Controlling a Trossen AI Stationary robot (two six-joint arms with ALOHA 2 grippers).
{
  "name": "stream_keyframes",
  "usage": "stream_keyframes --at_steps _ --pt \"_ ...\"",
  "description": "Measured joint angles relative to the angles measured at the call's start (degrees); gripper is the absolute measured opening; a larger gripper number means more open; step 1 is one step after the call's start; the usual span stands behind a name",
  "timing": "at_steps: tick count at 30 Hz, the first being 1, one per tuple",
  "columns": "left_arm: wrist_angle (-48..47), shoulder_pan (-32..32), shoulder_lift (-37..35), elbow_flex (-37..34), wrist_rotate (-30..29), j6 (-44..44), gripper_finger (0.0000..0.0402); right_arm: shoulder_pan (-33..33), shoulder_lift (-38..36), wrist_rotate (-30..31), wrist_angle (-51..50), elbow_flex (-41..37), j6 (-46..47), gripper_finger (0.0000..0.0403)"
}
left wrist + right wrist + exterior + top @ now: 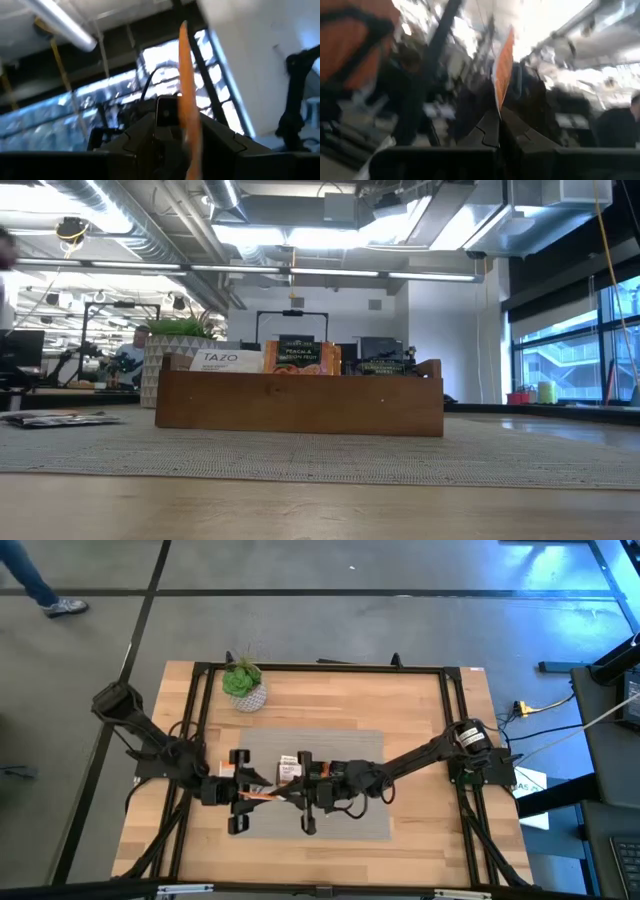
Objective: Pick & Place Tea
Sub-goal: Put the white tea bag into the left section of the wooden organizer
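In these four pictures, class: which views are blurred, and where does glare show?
Both wrist views are smeared, worst the right wrist view, around the orange sachet; window glare fills the left wrist view behind the sachet; the low view has bright ceiling lights but a sharp wooden tray; the high view is evenly lit.

A light wooden table (420, 710) framed by black rails carries a grey mat (350, 755) across its middle. On the mat stands a long brown wooden tray (300, 402), directly beneath the fingers of both arms. A small green plant in a white pot (243, 685) stands on bare wood beyond the mat, well away from the fingers.
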Motion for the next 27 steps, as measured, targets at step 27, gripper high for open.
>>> stream_keyframes --at_steps 27 --pt "-19.7 -16.0 -1.0 0.0 -51.0 -22.1 0.013 -3.8 -6.3 8.3 -94.8 21.2 29.8 0.0005"
